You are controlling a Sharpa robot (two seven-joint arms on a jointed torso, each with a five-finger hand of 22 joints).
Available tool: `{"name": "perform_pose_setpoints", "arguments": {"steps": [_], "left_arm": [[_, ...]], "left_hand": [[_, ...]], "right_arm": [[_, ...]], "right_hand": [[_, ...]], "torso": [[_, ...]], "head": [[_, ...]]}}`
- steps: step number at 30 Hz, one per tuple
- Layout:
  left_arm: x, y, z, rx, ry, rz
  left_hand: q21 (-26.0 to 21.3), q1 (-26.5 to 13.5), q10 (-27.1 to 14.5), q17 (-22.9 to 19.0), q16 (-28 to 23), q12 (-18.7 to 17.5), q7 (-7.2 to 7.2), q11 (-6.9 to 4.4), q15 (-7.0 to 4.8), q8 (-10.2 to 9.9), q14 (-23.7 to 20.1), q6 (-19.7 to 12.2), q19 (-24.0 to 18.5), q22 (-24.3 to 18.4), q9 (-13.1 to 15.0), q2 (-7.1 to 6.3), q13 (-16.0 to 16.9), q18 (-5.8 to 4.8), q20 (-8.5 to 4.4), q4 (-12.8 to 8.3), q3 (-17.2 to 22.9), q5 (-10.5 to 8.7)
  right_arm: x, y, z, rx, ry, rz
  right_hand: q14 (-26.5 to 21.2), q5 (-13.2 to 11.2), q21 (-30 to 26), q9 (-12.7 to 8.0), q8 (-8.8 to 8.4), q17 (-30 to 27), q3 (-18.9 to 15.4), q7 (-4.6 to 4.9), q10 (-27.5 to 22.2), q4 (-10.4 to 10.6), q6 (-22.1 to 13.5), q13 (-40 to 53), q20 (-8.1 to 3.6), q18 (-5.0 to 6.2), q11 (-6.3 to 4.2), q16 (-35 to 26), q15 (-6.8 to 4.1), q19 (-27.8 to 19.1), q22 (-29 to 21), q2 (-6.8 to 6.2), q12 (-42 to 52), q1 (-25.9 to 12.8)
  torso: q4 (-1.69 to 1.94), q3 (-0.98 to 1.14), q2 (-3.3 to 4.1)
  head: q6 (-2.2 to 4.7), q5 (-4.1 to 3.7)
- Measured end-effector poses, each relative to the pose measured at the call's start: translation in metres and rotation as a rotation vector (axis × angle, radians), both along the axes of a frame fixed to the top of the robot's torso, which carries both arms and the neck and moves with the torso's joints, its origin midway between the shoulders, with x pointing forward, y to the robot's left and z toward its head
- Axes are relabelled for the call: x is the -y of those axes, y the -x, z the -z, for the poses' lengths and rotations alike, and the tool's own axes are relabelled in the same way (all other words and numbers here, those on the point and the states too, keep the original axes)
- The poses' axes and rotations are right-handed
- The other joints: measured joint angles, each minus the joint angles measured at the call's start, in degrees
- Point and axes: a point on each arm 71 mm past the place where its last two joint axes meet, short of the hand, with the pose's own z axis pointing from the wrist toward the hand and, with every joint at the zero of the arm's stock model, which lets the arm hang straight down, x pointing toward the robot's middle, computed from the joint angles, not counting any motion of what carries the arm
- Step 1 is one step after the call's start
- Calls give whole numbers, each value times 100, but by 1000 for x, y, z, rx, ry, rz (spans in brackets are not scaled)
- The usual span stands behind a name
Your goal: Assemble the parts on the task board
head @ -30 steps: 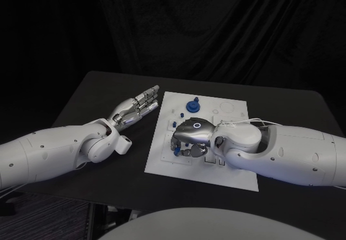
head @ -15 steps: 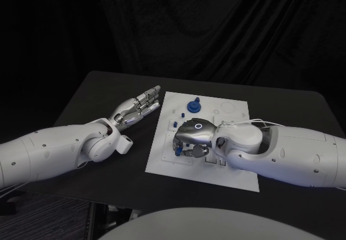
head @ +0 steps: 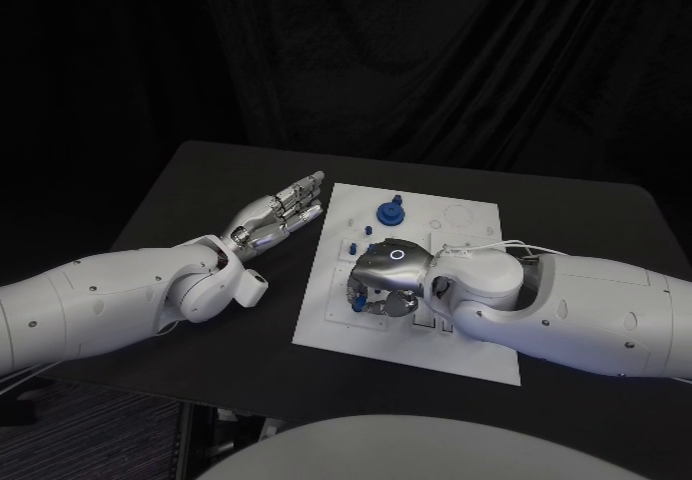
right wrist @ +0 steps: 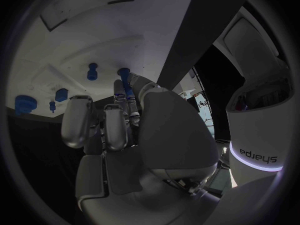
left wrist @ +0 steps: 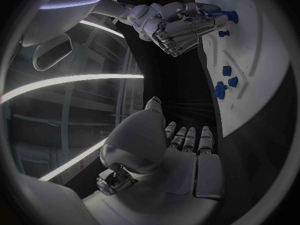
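Your head camera looks steeply down from above onto the worktop (head: 173, 200), with the task board (head: 433, 330) at the frame's centre and both arms entering from the left and right edges. Your left wrist camera sits close behind the left hand (left wrist: 181, 150), facing along its fingers (left wrist: 187, 135) toward the board's edge, and it also catches the right hand (left wrist: 178, 27) over the board. Your right wrist camera sits right behind the right hand, pressed near the board. All three views share the board and its blue parts (right wrist: 92, 71).
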Motion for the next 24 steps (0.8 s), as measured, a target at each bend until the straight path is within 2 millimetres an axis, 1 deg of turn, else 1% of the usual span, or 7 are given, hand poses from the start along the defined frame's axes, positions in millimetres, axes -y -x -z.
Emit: {"name": "perform_pose_setpoints", "arguments": {"steps": [3, 6, 11, 16, 18, 21, 24], "left_arm": [[0, 0, 0, 0, 0, 0], [0, 0, 0, -1, 0, 1], [0, 0, 0, -2, 0, 1], [0, 0, 1, -2, 0, 2], [0, 0, 1, -3, 0, 3], [-1, 0, 1, -3, 0, 2], [-1, 0, 1, -7, 4, -1]], "left_hand": [[0, 0, 0, 0, 0, 0, 0, 0, 0, 0, 0, 0, 0, 0, 0, 0, 0, 0, 0, 0, 0, 0], [0, 0, 0, 0, 0, 0, 0, 0, 0, 0, 0, 0, 0, 0, 0, 0, 1, 0, 0, 0, 0, 0], [0, 22, 0, 1, 0, 0, 0, 0, 0, 0, 0, 0, 0, 1, 0, 22, 1, 0, 0, 0, 0, 0], [0, 40, 0, 1, 0, 0, 20, 0, 0, 0, 0, -20, -14, 1, 0, 5, 2, 0, 13, 0, 0, 0], [0, 45, 0, 1, 0, 0, 20, 0, 0, 0, 0, -20, -21, 1, 0, 0, 3, 0, 21, 0, 0, 0], [0, 45, 0, 2, 0, 0, 41, 0, 0, 0, 0, 1, -21, 1, 0, 0, 3, 0, 21, 0, 0, 22], [0, 45, 0, 2, 0, 0, 62, 0, 0, 0, 0, 22, -21, 2, 0, 0, 3, 0, 21, 0, 0, 22]], "right_arm": [[0, 0, 2, -3, 2, 2], [0, 0, 5, -9, 8, 4], [1, 0, 8, -17, 19, 7], [4, 0, 10, -20, 26, 19], [6, 0, 10, -21, 28, 27], [12, 0, 9, -20, 27, 41], [21, 2, 6, -16, 14, 59]], "right_hand": [[-2, -200, -92, 43, -179, -56, -24, 45, -173, 27, -329, -18, 53, 0, 83, -67, 63, -53, 0, 46, -101, -184], [-27, -328, -223, -49, -349, -126, -72, 40, -353, 74, -592, -26, 99, 0, 125, -128, 100, -99, 0, 26, -162, -300], [-104, -371, -380, -94, -443, -203, -117, 30, -677, 92, -833, -11, 175, 1, 232, -177, 178, -175, 0, -49, -224, -343], [-227, -493, -802, -319, -443, -431, -414, -144, -1505, 66, -1782, 54, 311, 1, 366, -357, 331, -352, 0, -71, -277, -365], [-254, -547, -905, -393, -443, -499, -543, -202, -1784, 85, -2030, 68, 330, 1, 405, -407, 345, -387, 0, -72, -277, -367], [-299, -644, -1023, -515, -443, -556, -770, -269, -2139, 219, -2414, 98, 328, 1, 442, -443, 338, -431, 0, -104, -171, -378], [-326, -681, -1097, -651, -474, -584, -1050, -331, -2518, 545, -2834, 131, 337, 58, 482, -459, 311, -463, 0, -263, -36, -219]], "torso": [[1, 0, 0], [1, 0, 0], [1, 0, 0], [1, -2, 1], [1, -2, 1], [1, -2, 1], [0, -2, 1]], "head": [[0, -3], [0, -4], [0, -11], [0, -15], [0, -15], [0, -20], [0, -42]]}}
